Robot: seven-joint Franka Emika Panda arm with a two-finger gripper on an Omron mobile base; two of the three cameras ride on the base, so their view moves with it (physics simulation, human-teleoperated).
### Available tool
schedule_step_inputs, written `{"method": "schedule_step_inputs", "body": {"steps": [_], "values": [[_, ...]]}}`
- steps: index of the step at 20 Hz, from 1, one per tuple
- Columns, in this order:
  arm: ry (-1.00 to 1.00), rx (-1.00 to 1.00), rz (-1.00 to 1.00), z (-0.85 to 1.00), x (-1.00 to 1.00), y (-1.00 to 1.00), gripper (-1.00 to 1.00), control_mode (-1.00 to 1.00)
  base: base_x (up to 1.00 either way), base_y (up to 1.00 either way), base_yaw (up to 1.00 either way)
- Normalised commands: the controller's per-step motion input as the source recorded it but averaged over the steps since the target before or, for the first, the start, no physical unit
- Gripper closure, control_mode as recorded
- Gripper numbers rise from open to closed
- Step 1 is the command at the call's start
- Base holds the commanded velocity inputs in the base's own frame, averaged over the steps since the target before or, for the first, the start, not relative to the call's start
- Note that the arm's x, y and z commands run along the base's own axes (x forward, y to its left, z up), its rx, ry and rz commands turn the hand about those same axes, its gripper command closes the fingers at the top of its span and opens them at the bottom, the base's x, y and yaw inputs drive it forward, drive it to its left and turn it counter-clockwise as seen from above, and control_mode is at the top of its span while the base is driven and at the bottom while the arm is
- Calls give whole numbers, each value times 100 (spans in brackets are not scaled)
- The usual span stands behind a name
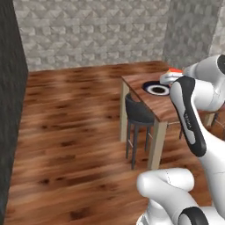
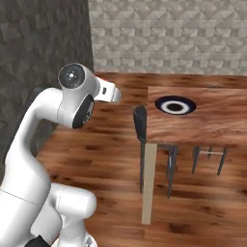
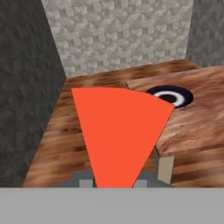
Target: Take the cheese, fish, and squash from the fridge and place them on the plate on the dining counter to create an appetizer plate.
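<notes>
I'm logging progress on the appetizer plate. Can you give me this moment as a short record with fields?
held item: cheese, a red-orange wedge between the fingers, wide end pointing away from the hand
gripper: shut on the cheese
plate: on the dining counter near its corner, nothing on it
stool: dark, tucked at the counter's end
arm position: hand short of the counter, plate ahead of it
step status: cheese not yet placed

The plate (image 2: pixel 175 105) lies on the dining counter (image 2: pixel 212 120).
</notes>
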Motion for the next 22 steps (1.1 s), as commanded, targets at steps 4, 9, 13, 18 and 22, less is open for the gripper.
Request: {"method": "schedule_step_inputs", "body": {"steps": [4,9,13,18,22], "values": [[0,0,0,0,0,0,100,100,36,64,-47],[0,0,0,0,0,0,100,100,38,64,-41],[0,0,0,0,0,0,100,100,45,73,-37],[0,0,0,0,0,0,100,100,55,82,-37],[0,0,0,0,0,0,100,100,46,76,-36]]}}
